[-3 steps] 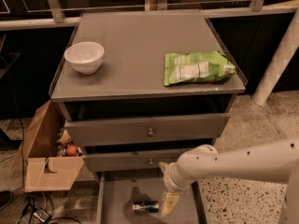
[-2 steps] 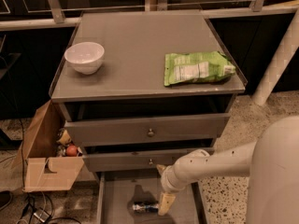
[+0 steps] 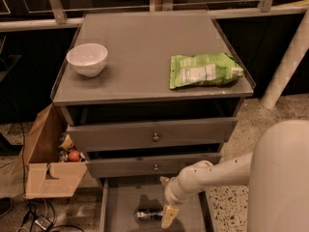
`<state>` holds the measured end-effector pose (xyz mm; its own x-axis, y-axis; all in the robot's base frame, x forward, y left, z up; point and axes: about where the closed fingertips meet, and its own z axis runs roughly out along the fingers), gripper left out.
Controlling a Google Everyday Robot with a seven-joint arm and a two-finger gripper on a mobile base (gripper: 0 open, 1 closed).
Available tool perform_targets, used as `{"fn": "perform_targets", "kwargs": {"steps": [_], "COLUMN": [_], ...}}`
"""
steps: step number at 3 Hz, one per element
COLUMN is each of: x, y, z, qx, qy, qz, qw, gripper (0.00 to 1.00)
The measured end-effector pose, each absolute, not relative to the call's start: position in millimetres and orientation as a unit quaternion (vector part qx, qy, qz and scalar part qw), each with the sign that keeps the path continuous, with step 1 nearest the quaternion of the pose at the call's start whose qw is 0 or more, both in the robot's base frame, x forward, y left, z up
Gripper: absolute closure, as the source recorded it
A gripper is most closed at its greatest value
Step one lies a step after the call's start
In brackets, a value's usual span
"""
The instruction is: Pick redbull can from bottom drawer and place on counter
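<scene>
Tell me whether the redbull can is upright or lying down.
Lying down: the redbull can rests on its side on the bottom drawer floor; the claw hangs close beside it.

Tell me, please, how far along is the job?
Done: the bottom drawer is open, exposing the redbull can lying on its floor. In hand: the gripper is down inside the drawer, right beside the can, which is not yet lifted. Left: lift the can and set it on the counter, which holds a white bowl and a green snack bag.
</scene>
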<state>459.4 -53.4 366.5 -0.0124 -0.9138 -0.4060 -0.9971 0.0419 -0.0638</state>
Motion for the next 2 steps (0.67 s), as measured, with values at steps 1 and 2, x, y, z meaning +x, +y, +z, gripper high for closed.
{"fn": "perform_targets", "kwargs": {"steps": [1, 2], "x": [453, 451], "y": [-43, -35], "z": [326, 291], "qx": [-0.686, -0.687], "qy": [0.694, 0.69], "qz": [0.148, 0.169], "qw": [0.159, 0.151], "gripper": [0.0, 0.0]}}
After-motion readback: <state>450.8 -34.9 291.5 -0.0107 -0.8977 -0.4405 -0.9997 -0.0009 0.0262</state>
